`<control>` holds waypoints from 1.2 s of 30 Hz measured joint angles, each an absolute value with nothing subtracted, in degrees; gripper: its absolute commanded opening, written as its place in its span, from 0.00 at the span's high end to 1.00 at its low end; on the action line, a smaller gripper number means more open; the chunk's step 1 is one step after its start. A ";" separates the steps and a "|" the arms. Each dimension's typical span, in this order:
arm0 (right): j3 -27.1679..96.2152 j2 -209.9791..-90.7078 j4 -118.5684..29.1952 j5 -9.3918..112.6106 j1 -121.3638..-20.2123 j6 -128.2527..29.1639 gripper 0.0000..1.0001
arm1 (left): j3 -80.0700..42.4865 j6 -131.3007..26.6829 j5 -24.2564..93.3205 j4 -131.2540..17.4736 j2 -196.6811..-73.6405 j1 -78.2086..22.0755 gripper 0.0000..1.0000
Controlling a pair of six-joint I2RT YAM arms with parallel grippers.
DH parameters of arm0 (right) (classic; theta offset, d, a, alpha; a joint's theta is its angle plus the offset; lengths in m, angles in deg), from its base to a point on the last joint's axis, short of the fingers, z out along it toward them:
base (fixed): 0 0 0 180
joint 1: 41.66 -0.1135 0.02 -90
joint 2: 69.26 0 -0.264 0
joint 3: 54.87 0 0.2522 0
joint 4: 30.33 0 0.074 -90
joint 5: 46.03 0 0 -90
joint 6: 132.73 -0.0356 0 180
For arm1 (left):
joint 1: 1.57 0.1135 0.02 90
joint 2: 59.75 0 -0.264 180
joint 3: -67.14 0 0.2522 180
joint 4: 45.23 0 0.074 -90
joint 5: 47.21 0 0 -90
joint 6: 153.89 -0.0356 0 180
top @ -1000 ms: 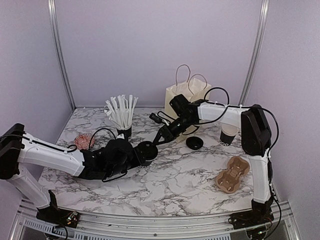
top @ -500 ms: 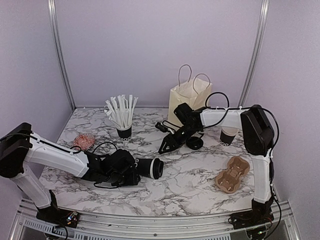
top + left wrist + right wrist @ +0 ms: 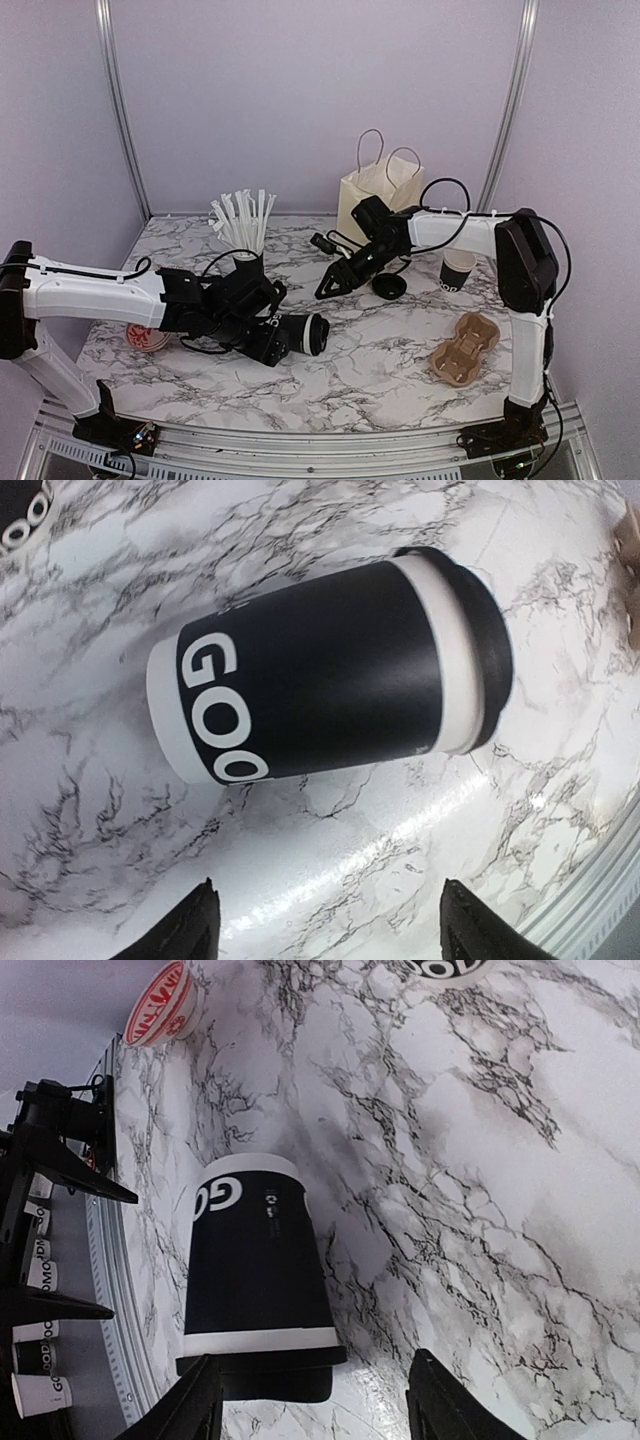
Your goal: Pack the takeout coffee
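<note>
The takeout coffee (image 3: 302, 335) lies on its side on the marble table, its black lid pointing right. In the left wrist view the cup (image 3: 320, 675) lies across the frame above my left gripper (image 3: 335, 925), which is open and apart from it with only bare table between the fingertips. My left gripper (image 3: 264, 340) sits just left of the cup in the top view. My right gripper (image 3: 328, 288) hovers behind the cup, open and empty. In the right wrist view the cup (image 3: 255, 1280) has its lid close to the left fingertip of my right gripper (image 3: 315, 1405).
A cream paper bag (image 3: 380, 190) stands at the back. A cup of white straws (image 3: 245, 262) is back left. A loose black lid (image 3: 390, 287) and another cup (image 3: 458, 270) sit right of centre. A cardboard carrier (image 3: 465, 348) lies front right, and a red-and-white bowl (image 3: 145, 338) far left.
The left gripper tipped the coffee onto its side, then opened and let it go. The right gripper opened wider and stayed roughly where it was.
</note>
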State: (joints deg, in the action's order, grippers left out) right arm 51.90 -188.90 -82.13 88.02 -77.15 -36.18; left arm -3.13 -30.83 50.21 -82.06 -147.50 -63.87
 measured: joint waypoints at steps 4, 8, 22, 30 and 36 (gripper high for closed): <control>51.18 -185.18 -82.29 88.65 -77.04 -34.65 0.36 | -6.67 -43.64 53.19 -86.70 -146.56 -65.05 0.10; 50.39 -181.29 -82.29 88.81 -76.67 -33.43 0.36 | -8.90 -61.47 57.21 -87.24 -146.69 -65.20 0.07; 43.09 -171.13 -80.95 90.43 -72.03 -31.90 0.34 | -24.38 -97.10 49.14 -86.04 -166.67 -52.24 0.07; 42.87 -168.70 -79.64 91.15 -71.75 -31.72 0.34 | -35.85 -98.96 43.98 -87.70 -178.67 -52.02 0.17; 42.61 -168.85 -79.55 91.45 -71.73 -31.72 0.35 | -37.43 -95.35 44.97 -88.42 -181.97 -52.02 0.19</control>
State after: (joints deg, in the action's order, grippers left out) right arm 42.61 -168.85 -79.55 91.45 -71.73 -31.72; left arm -37.43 -95.35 44.97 -88.42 -181.97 -52.02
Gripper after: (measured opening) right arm 0.656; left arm 0.818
